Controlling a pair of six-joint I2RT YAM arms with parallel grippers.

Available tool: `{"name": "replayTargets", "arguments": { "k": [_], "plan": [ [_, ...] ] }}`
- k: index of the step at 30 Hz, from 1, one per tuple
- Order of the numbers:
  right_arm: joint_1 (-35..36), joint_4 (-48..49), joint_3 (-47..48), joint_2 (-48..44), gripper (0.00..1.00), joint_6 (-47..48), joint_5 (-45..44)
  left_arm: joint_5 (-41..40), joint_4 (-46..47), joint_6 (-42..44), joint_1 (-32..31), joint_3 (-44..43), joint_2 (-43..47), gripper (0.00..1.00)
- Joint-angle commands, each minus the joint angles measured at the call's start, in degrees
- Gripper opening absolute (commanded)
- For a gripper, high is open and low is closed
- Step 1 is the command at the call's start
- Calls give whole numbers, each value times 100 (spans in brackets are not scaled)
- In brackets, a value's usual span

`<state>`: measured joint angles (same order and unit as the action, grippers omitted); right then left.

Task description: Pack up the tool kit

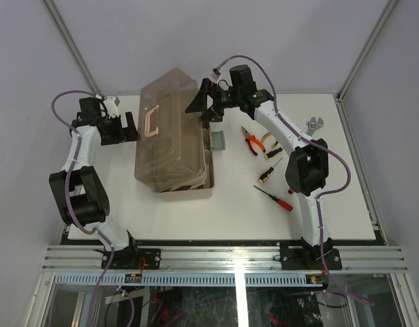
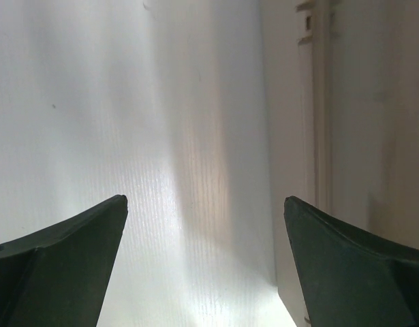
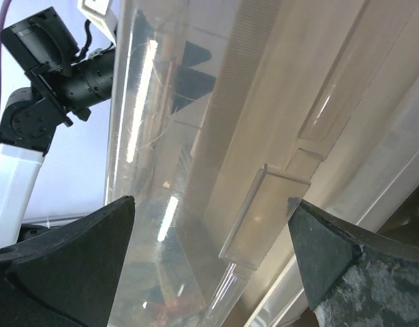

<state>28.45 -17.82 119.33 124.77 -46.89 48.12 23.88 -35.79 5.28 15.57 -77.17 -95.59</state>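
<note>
L tool (image 2: 205, 198), R tool (image 3: 212, 201) wide open, empty, toolbox (image 3: 195, 136) fills R cam, pliers (image 1: 252, 143), wrench (image 1: 315, 125) only in top cam

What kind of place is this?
Probably a robot lab test cell: a white table enclosed by plain panels and an aluminium frame, a left arm and right arm bolted at its edge, a toolbox staged.

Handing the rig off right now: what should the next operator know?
Left gripper: open, empty, beside the toolbox, on its left.
Right gripper: open, fingers at the far right edge of the lid, gripping nothing.
Pliers, wrench, yellow-handled screwdriver and red-handled screwdriver lie on the table, right of the toolbox.
Done: no tool seen packed. Left: load the tools, shut and latch the lid.
</note>
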Motion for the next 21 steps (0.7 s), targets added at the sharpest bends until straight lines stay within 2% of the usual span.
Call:
{"name": "replayTargets", "arguments": {
  "k": [1,7,21],
  "plan": [
    [136,-189,602,-350,99,235,29,283,-311,124,17,-527,313,97],
    [144,43,396,-468,100,122,2,340,-457,85,74,-747,423,97],
    [214,-3,1151,-166,100,-35,115,889,-894,-348,322,-1989,552,97]
  ]
}}
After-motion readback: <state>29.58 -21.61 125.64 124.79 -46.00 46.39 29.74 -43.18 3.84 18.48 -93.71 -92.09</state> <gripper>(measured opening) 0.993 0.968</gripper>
